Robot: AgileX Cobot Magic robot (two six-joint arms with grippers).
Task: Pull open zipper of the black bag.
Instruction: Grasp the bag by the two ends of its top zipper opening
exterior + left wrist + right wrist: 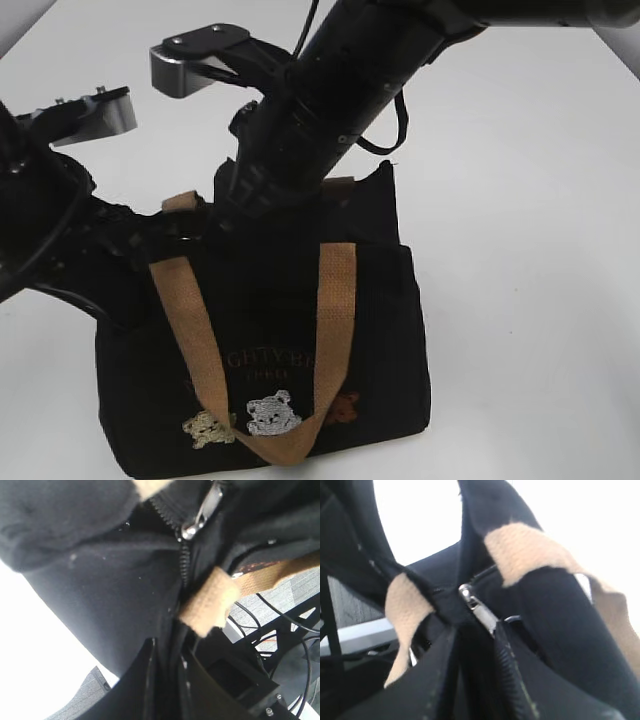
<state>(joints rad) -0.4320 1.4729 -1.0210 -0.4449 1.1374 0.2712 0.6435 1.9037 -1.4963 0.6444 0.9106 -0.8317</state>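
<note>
Jaws of left gripper (pixel 167 672) closed narrow on the black fabric at the bag's top edge, beside a tan strap tab (pixel 210 602); jaws of right gripper (pixel 475 645) slightly apart around the silver pull of the zipper (pixel 479 609), hold on it unclear. Black bag (pixel 265 390) upright on white table (pixel 530 200), bear patches facing camera

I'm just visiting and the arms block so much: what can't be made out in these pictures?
- Exterior view: arms hide the black bag's top edge and zipper.
- Exterior view: the brown bear patch is half behind the handle.
- Right wrist view: blur; whether the right end effector pinches the zipper pull is unclear.
</note>
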